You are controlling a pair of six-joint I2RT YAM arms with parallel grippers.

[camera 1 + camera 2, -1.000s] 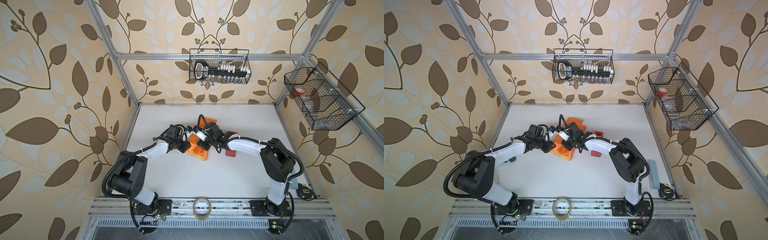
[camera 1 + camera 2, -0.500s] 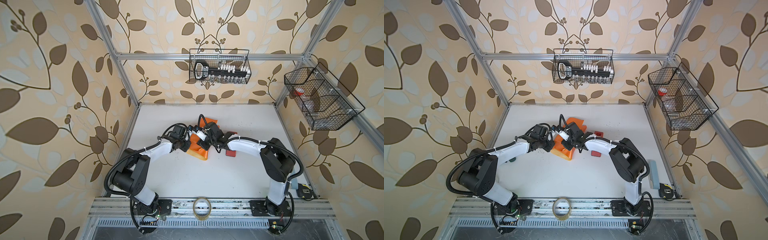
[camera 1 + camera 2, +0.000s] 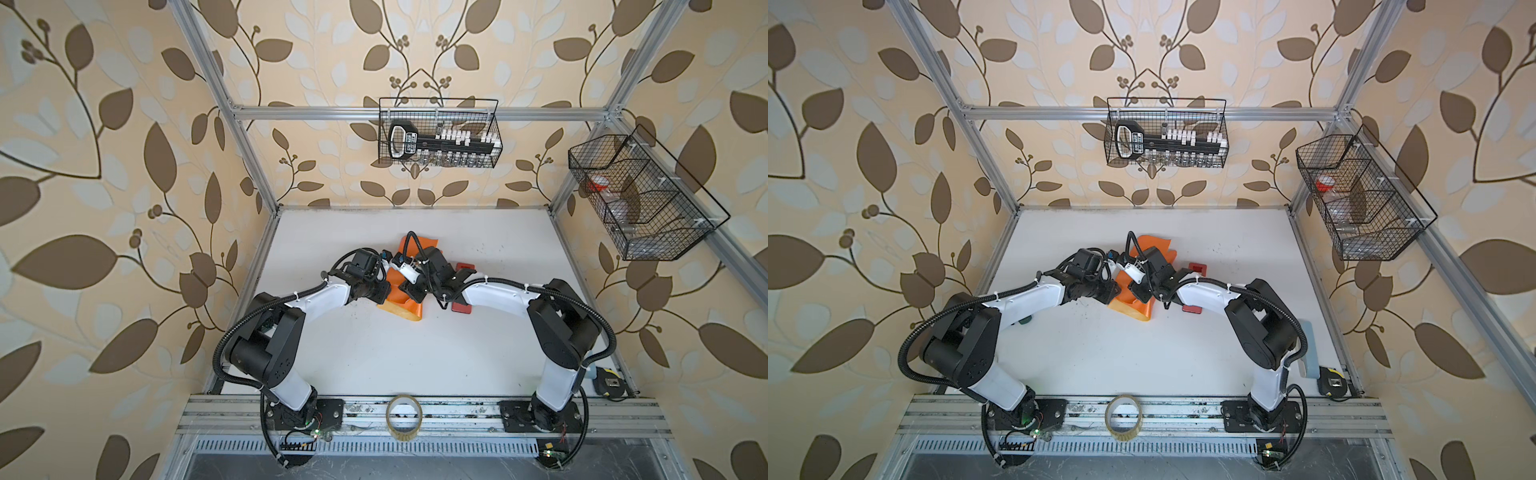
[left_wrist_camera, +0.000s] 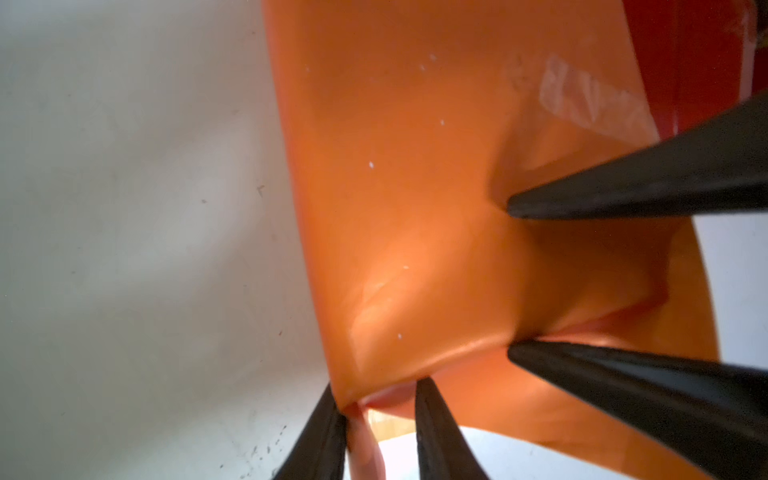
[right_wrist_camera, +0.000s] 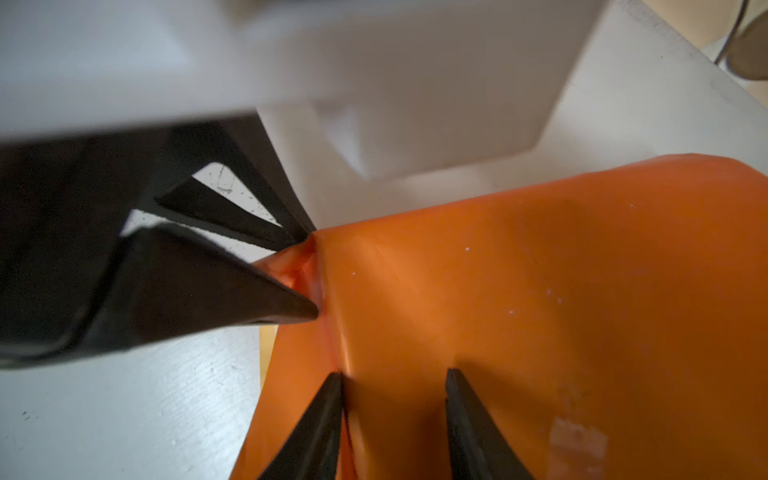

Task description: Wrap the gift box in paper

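The orange paper (image 3: 423, 244) (image 3: 1144, 245) is folded round a flat package in the middle of the table, its yellow-tan side showing at the near edge (image 3: 400, 311). The gift box is hidden under it. My left gripper (image 4: 380, 392) (image 5: 313, 274) is closed on a bunched fold of paper (image 4: 415, 208) at the package's near-left corner. My right gripper (image 5: 395, 374) (image 4: 511, 278) has its jaws apart, both fingertips pressing into the top of the paper (image 5: 540, 291). In both top views the two grippers (image 3: 388, 294) (image 3: 410, 291) meet over the package. A strip of clear tape (image 4: 590, 104) is stuck on the paper.
A red tape dispenser (image 3: 461, 308) (image 3: 1192, 308) lies just right of the package, under my right forearm. A clear tape roll (image 3: 404, 417) (image 3: 1123, 417) sits on the front rail. Wire baskets hang on the back wall (image 3: 438, 133) and right wall (image 3: 640, 199). A tape measure (image 3: 609, 382) lies at front right.
My left gripper has moved right onto the package's corner and its jaws have narrowed on the fold. The right gripper has stayed pressed on the paper.
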